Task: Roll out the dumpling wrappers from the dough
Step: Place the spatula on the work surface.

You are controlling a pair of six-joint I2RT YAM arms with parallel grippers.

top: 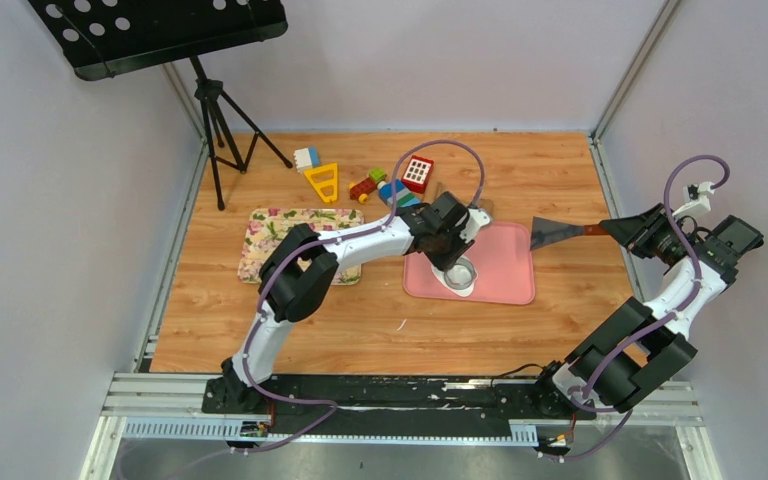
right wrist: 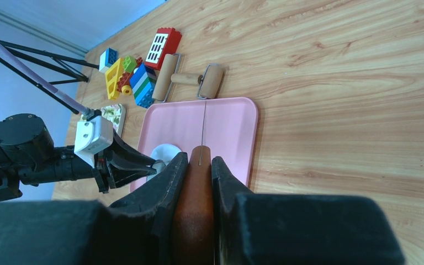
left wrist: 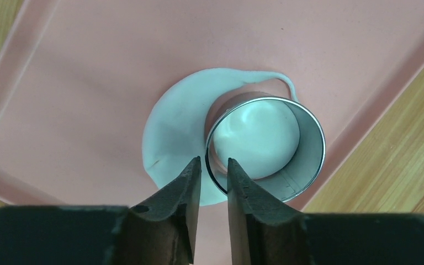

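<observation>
One ring (left wrist: 303,176) near tray (left wrist: 88,83) edge — left gripper (left wrist: 213,164) parted astride its wall; right gripper (right wrist: 199,159) clamps scraper (right wrist: 194,204).

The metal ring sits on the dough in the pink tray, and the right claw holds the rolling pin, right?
Not the rolling pin: the right claw holds a brown-handled scraper, seen in the right wrist view. The rolling pin lies on the table beyond the tray. The ring part is right.

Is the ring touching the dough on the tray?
Touching. The left wrist view shows the ring standing on the dough, with white dough filling its inside and spreading out past its wall.
</observation>
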